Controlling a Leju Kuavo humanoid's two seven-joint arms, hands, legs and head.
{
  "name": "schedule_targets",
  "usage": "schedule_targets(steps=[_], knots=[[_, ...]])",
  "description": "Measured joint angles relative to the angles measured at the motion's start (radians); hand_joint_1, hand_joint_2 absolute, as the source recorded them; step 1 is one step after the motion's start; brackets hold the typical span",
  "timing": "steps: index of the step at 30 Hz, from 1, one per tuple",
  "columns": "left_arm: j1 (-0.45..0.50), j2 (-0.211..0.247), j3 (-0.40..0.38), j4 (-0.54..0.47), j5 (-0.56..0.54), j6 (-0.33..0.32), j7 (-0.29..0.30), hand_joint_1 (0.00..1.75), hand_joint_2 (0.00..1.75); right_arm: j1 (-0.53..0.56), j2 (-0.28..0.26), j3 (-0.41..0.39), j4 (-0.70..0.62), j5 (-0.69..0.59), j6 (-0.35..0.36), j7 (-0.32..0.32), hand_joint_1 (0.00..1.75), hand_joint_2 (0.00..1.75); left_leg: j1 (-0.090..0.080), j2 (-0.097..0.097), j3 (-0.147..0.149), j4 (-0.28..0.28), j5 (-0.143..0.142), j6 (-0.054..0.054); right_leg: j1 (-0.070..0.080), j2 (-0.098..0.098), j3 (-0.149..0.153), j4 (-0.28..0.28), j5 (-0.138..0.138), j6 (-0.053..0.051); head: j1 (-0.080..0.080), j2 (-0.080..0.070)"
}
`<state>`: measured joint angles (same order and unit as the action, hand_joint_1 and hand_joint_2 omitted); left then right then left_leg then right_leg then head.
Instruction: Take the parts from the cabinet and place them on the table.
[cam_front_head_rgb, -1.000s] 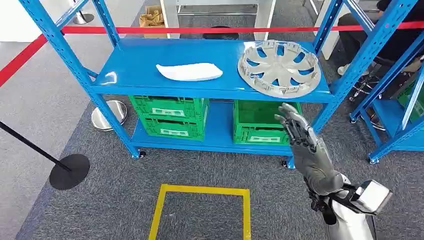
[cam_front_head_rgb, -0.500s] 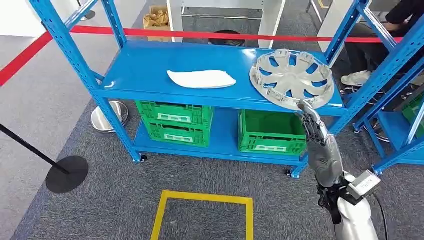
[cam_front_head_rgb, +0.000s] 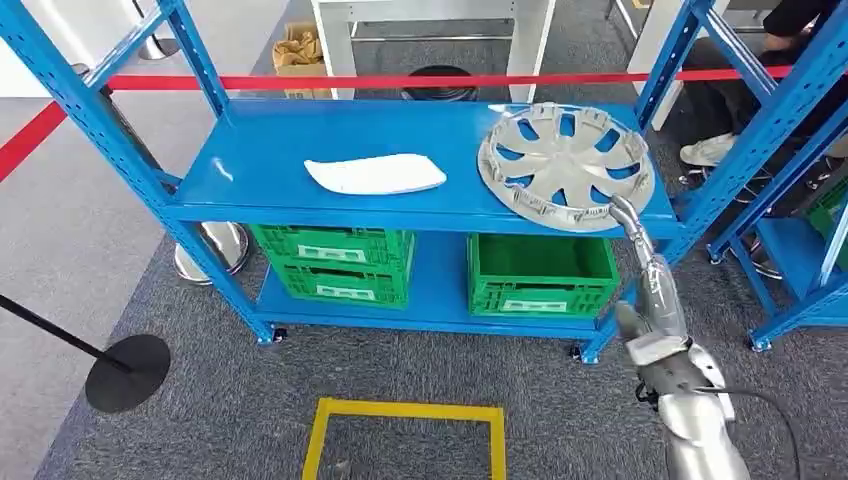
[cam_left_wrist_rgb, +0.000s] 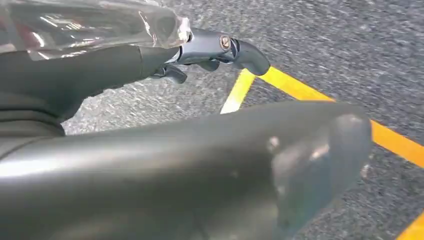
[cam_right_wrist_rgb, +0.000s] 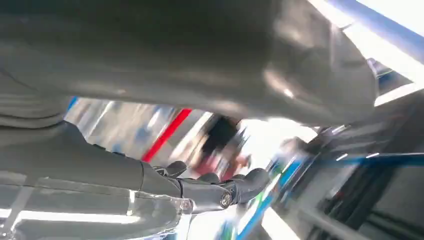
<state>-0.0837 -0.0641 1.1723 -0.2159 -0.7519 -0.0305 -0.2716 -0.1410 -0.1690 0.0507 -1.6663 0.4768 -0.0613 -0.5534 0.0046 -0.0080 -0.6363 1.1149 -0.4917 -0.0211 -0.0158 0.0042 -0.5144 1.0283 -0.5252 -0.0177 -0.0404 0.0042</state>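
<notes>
A silver hubcap (cam_front_head_rgb: 565, 165) lies at the right end of the blue cabinet's top shelf (cam_front_head_rgb: 270, 150). A flat white part (cam_front_head_rgb: 375, 175) lies near the shelf's middle. My right hand (cam_front_head_rgb: 645, 265) reaches up in front of the cabinet, its straight fingers at the hubcap's near right rim; whether they touch it I cannot tell. In the right wrist view that hand (cam_right_wrist_rgb: 175, 60) holds nothing, thumb apart from fingers. My left hand (cam_left_wrist_rgb: 175, 130) hangs over the grey carpet, fingers apart and holding nothing, above a yellow tape line (cam_left_wrist_rgb: 300, 92).
Green crates (cam_front_head_rgb: 340, 262) (cam_front_head_rgb: 540, 270) stand on the lower shelf. Red barrier tape (cam_front_head_rgb: 400, 80) runs behind the cabinet. A stanchion base (cam_front_head_rgb: 125, 372) stands at the left, a yellow floor square (cam_front_head_rgb: 405, 440) in front, another blue rack (cam_front_head_rgb: 800, 200) to the right, with a person's shoe (cam_front_head_rgb: 710, 150) behind.
My right hand has risen from in front of the lower right crate to the hubcap's near rim and turned edge-on. The camera has shifted a little; the parts lie as before.
</notes>
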Motion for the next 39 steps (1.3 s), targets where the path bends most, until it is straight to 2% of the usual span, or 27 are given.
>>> schedule_targets(steps=[1, 3, 5, 7, 8, 11, 12, 13, 14, 16, 17, 18, 19, 21, 23, 24, 26, 27, 28, 29, 31, 32, 33, 34, 36, 37, 39], knots=[[0.000, 0.001, 0.001, 0.000, 0.000, 0.001, 0.000, 0.00, 0.00, 0.001, 0.000, 0.000, -0.002, 0.050, -0.039, 0.014, 0.00, 0.00, 0.000, 0.002, 0.030, -0.084, 0.050, 0.004, 0.000, -0.001, 0.009, -0.001, -0.008, 0.003, 0.001, 0.000], [-0.002, 0.001, 0.002, 0.000, -0.002, -0.002, -0.002, 0.00, 0.00, 0.000, -0.005, -0.004, -0.002, 0.248, -0.159, 0.077, 0.00, 0.00, -0.011, 0.004, 0.030, -0.084, -0.044, 0.015, 0.002, 0.000, 0.011, -0.006, -0.014, 0.014, -0.002, 0.000], [0.003, 0.005, 0.002, -0.002, -0.004, -0.002, -0.003, 0.00, 0.00, 0.004, -0.018, -0.011, -0.003, 0.435, -0.237, 0.139, 0.00, 0.00, -0.013, 0.001, 0.037, -0.100, 0.008, 0.040, 0.003, 0.000, 0.018, 0.009, -0.008, 0.030, 0.001, 0.000], [0.003, 0.005, 0.003, -0.002, -0.005, -0.002, -0.003, 0.00, 0.00, 0.004, -0.031, -0.018, -0.005, 0.465, -0.256, 0.152, 0.00, 0.00, -0.004, 0.001, 0.078, -0.111, 0.009, 0.048, 0.002, -0.001, 0.026, 0.025, -0.020, 0.037, 0.003, 0.000], [-0.001, 0.006, 0.003, -0.002, -0.005, -0.003, -0.003, 0.00, 0.00, -0.001, -0.035, -0.018, -0.006, 0.466, -0.260, 0.154, 0.00, 0.00, -0.004, 0.001, 0.085, -0.112, 0.006, 0.053, 0.002, -0.001, 0.004, 0.071, -0.029, 0.041, 0.010, 0.000], [-0.004, 0.007, 0.003, -0.002, -0.005, -0.003, -0.003, 0.00, 0.00, 0.004, -0.044, -0.018, -0.006, 0.533, -0.281, 0.185, 0.00, 0.00, -0.004, 0.000, 0.090, -0.111, -0.008, 0.062, 0.002, -0.001, -0.139, 0.278, -0.117, 0.051, 0.013, 0.000], [-0.002, 0.007, 0.003, -0.002, -0.008, -0.003, -0.003, 0.00, 0.00, 0.008, -0.050, -0.018, -0.005, 0.607, -0.297, 0.212, 0.00, 0.00, -0.005, -0.001, 0.095, -0.111, -0.013, 0.061, 0.001, -0.001, -0.169, 0.303, -0.123, 0.050, 0.013, 0.000], [-0.001, 0.006, 0.003, -0.002, -0.011, -0.003, -0.003, 0.00, 0.00, 0.010, -0.055, -0.017, -0.005, 0.690, -0.312, 0.242, 0.00, 0.00, -0.004, -0.002, 0.102, -0.111, -0.019, 0.060, 0.001, -0.001, -0.178, 0.286, -0.103, 0.049, 0.012, 0.000], [0.000, 0.006, 0.004, -0.002, -0.011, -0.003, -0.003, 0.00, 0.00, 0.011, -0.059, -0.017, -0.004, 0.763, -0.324, 0.270, 0.00, 0.00, -0.004, -0.003, 0.112, -0.111, -0.027, 0.059, 0.001, -0.001, -0.166, 0.230, -0.059, 0.048, 0.014, 0.000], [-0.001, 0.006, 0.005, -0.002, -0.013, -0.002, -0.003, 0.00, 0.00, 0.012, -0.064, -0.017, -0.002, 0.850, -0.335, 0.308, 0.00, 0.00, -0.004, -0.005, 0.136, -0.111, -0.045, 0.051, 0.000, -0.003, -0.108, 0.044, 0.072, 0.043, 0.014, 0.000], [0.000, 0.007, 0.007, -0.002, -0.014, -0.002, -0.003, 0.00, 0.00, 0.013, -0.063, -0.016, 0.002, 0.870, -0.337, 0.316, 0.00, 0.00, -0.006, -0.005, 0.135, -0.111, -0.052, 0.045, 0.002, -0.004, -0.105, 0.022, 0.076, 0.040, 0.013, 0.000], [-0.002, 0.008, 0.007, -0.002, -0.014, -0.002, -0.003, 0.00, 0.00, 0.012, -0.062, -0.014, 0.007, 0.883, -0.337, 0.319, 0.00, 0.00, -0.007, -0.005, 0.137, -0.111, -0.056, 0.038, 0.006, -0.007, -0.112, 0.020, 0.031, 0.035, 0.010, 0.000], [-0.002, 0.010, 0.007, -0.002, -0.014, -0.002, -0.003, 0.00, 0.00, 0.015, -0.061, -0.013, 0.011, 0.887, -0.337, 0.320, 0.00, 0.00, -0.007, -0.003, 0.135, -0.111, -0.061, 0.031, 0.007, -0.006, -0.104, 0.017, 0.061, 0.027, 0.011, 0.000], [-0.001, 0.011, 0.007, -0.002, -0.016, -0.001, -0.003, 0.00, 0.00, 0.011, -0.058, -0.010, 0.018, 0.883, -0.337, 0.319, 0.00, 0.00, -0.008, -0.003, 0.146, -0.102, -0.060, 0.024, 0.003, -0.004, -0.095, 0.018, 0.068, 0.018, 0.009, 0.000], [-0.007, 0.010, 0.007, -0.002, -0.018, -0.003, -0.009, 0.00, 0.00, 0.002, -0.055, -0.006, 0.025, 0.860, -0.337, 0.310, 0.00, 0.00, -0.007, 0.000, 0.096, -0.018, -0.055, 0.015, -0.002, -0.006, -0.079, 0.010, 0.061, 0.007, 0.006, 0.000], [-0.007, 0.011, 0.008, -0.002, -0.018, -0.003, -0.011, 0.00, 0.00, -0.003, -0.052, -0.004, 0.028, 0.853, -0.337, 0.305, 0.00, 0.00, -0.005, 0.000, 0.054, 0.045, -0.073, 0.009, -0.003, -0.006, -0.076, 0.010, 0.057, 0.002, 0.006, 0.000], [-0.005, 0.012, 0.008, -0.002, -0.018, -0.003, -0.013, 0.00, 0.00, -0.005, -0.050, 0.003, 0.037, 0.846, -0.334, 0.297, 0.00, 0.00, -0.003, 0.000, -0.043, 0.178, -0.144, 0.002, -0.003, -0.005, -0.071, 0.010, 0.048, 0.000, 0.006, 0.000], [-0.003, 0.011, 0.008, -0.002, -0.018, -0.004, -0.013, 0.00, 0.00, -0.005, -0.050, 0.006, 0.043, 0.843, -0.331, 0.294, 0.00, 0.00, -0.003, 0.000, -0.080, 0.215, -0.156, 0.000, -0.003, -0.005, -0.067, 0.010, 0.043, 0.000, 0.005, 0.000], [-0.003, 0.011, 0.008, -0.002, -0.018, -0.005, -0.013, 0.00, 0.00, -0.006, -0.049, 0.009, 0.048, 0.842, -0.326, 0.291, 0.00, 0.00, -0.003, 0.000, -0.093, 0.207, -0.137, 0.001, -0.003, -0.005, -0.061, 0.010, 0.038, 0.001, 0.005, 0.000], [-0.003, 0.011, 0.008, -0.002, -0.018, -0.005, -0.013, 0.00, 0.00, -0.007, -0.048, 0.011, 0.053, 0.842, -0.321, 0.288, 0.00, 0.00, -0.003, 0.000, -0.082, 0.156, -0.092, 0.003, -0.003, -0.004, -0.052, 0.010, 0.031, 0.002, 0.006, 0.000], [-0.003, 0.012, 0.009, -0.002, -0.018, -0.004, -0.013, 0.00, 0.00, -0.016, -0.047, 0.014, 0.061, 0.840, -0.314, 0.285, 0.00, 0.00, -0.003, 0.001, -0.015, -0.016, 0.019, 0.010, -0.003, -0.004, -0.033, 0.009, 0.019, 0.007, 0.006, 0.000], [-0.003, 0.013, 0.010, -0.002, -0.016, -0.003, -0.013, 0.00, 0.00, -0.022, -0.046, 0.016, 0.064, 0.840, -0.313, 0.285, 0.00, 0.00, -0.005, 0.003, 0.013, -0.087, 0.049, 0.016, -0.003, -0.005, -0.028, 0.008, 0.013, 0.011, 0.006, 0.000], [-0.005, 0.012, 0.010, -0.002, -0.014, -0.002, -0.012, 0.00, 0.00, -0.027, -0.045, 0.018, 0.067, 0.839, -0.311, 0.284, 0.00, 0.00, -0.011, 0.002, 0.014, -0.088, -0.011, 0.020, 0.002, -0.003, -0.024, 0.009, 0.008, 0.018, 0.006, 0.000], [-0.004, 0.011, 0.010, -0.002, -0.013, -0.001, -0.011, 0.00, 0.00, -0.031, -0.045, 0.019, 0.070, 0.838, -0.308, 0.284, 0.00, 0.00, -0.012, 0.002, 0.018, -0.087, -0.013, 0.026, 0.002, -0.003, -0.025, 0.001, 0.005, 0.025, 0.006, 0.000], [0.001, 0.011, 0.011, -0.002, -0.013, 0.000, -0.010, 0.00, 0.00, -0.029, -0.042, 0.024, 0.074, 0.835, -0.305, 0.281, 0.00, 0.00, -0.011, 0.000, 0.030, -0.102, 0.017, 0.043, 0.002, -0.002, -0.011, 0.012, 0.016, 0.039, 0.006, 0.000], [0.001, 0.010, 0.011, -0.002, -0.012, 0.000, -0.010, 0.00, 0.00, -0.029, -0.043, 0.026, 0.076, 0.834, -0.305, 0.281, 0.00, 0.00, -0.004, -0.002, 0.051, -0.107, 0.019, 0.047, 0.001, -0.002, -0.010, 0.018, 0.010, 0.043, 0.005, 0.000], [-0.001, 0.010, 0.012, -0.002, -0.012, 0.000, -0.010, 0.00, 0.00, -0.032, -0.043, 0.030, 0.079, 0.832, -0.305, 0.281, 0.00, 0.00, -0.003, -0.002, 0.064, -0.108, 0.013, 0.057, 0.000, -0.003, -0.050, 0.100, -0.013, 0.049, 0.012, 0.000]])
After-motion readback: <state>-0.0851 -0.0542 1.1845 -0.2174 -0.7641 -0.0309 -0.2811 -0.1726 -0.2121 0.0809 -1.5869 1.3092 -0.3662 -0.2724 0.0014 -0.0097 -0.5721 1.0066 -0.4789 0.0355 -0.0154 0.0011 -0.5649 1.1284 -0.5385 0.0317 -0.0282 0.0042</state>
